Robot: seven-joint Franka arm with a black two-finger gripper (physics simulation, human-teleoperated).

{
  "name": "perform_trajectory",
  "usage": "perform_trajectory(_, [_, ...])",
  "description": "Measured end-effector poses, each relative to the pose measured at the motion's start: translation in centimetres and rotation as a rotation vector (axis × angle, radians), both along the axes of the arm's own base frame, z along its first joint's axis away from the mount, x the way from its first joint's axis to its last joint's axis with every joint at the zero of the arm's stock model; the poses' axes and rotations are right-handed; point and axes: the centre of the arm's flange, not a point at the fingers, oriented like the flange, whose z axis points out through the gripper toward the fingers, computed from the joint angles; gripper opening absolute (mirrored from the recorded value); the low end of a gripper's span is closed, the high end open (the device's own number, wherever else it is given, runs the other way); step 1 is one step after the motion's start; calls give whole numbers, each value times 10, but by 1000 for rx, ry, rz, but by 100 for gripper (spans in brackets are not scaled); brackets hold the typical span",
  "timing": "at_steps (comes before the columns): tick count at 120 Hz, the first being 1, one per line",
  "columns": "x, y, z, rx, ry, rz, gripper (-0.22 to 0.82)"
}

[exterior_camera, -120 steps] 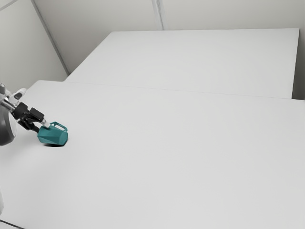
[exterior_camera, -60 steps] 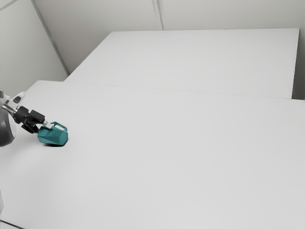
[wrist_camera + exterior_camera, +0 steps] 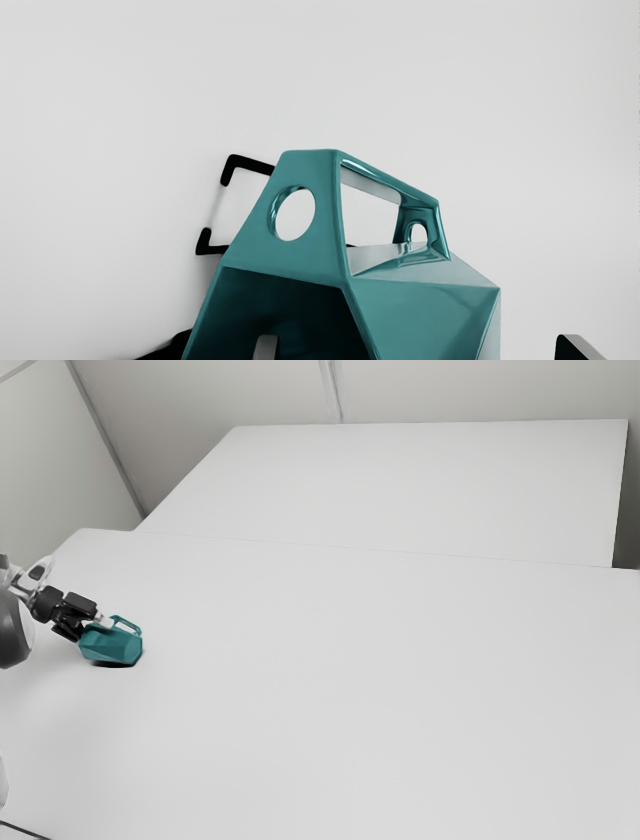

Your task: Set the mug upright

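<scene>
Close under the hand (image 3: 92,628), on the bench (image 3: 350,690), the mug (image 3: 111,644) lies on its side, toward the exterior view's left, with its handle (image 3: 126,624) uppermost. What matters is how its long axis runs: the mouth (image 3: 280,305) is turned back toward the hand, and the body slants away from there to the closed end. The hand is released, its fingers (image 3: 266,349) standing well apart. One of them shows against the dark mouth (whether it has gone inside or is only in front, I cannot tell), while the other stands off past the closed-end side of the body, apart from it. So the spread of the fingers seems to run more along the mug than squarely across it. A grip would, I judge, depend on where that nearer finger meets the rim or wall. Righting the mug from this pose calls for the mouth end to swing up and the closed end down onto the bench; a pinch on the rim could slip or roll it.
</scene>
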Motion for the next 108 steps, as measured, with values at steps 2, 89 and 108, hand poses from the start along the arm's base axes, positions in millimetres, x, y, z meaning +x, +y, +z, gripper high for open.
perform_trajectory(2, [0, 0, -1, -2, 0, 0, 60])
perform_trajectory(89, [-8, 1, -8, -58, -22, 6, 34])
perform_trajectory(108, [-8, 1, -7, -60, -28, 2, 24])
